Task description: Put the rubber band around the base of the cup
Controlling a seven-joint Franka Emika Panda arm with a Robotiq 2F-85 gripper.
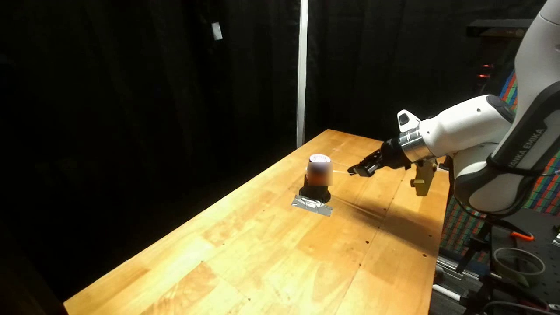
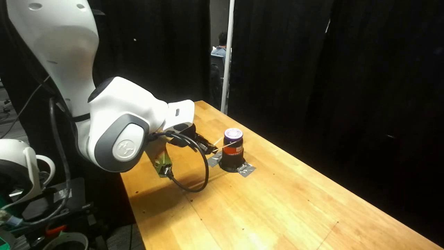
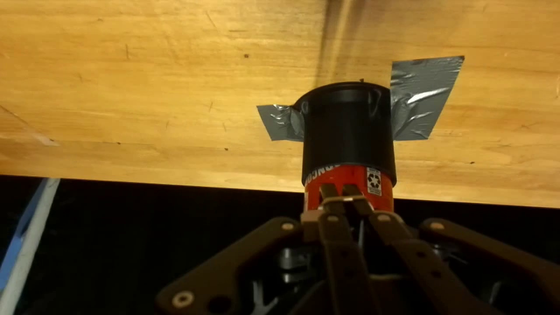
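Observation:
The cup (image 1: 319,178) stands upright on the table, with a purple-white lid, dark upper part, orange-red middle and black base. It also shows in an exterior view (image 2: 233,150) and, upside down, in the wrist view (image 3: 343,176). My gripper (image 1: 351,171) is beside the cup, apart from it, at about its upper height; it also shows here (image 2: 215,150). Its fingertips (image 3: 344,188) have a narrow gap. The thin pale rubber band (image 2: 226,146) lies across both fingertips and stretches to the cup's upper part. Its far side is hidden; I cannot tell if it encircles the cup.
Grey tape pieces (image 1: 312,205) (image 3: 422,98) fix the base to the wooden table (image 1: 280,245). Black curtains and a white pole (image 1: 302,74) stand behind the table. A tape roll (image 1: 519,262) lies on a side cart. A person (image 2: 220,47) sits far behind.

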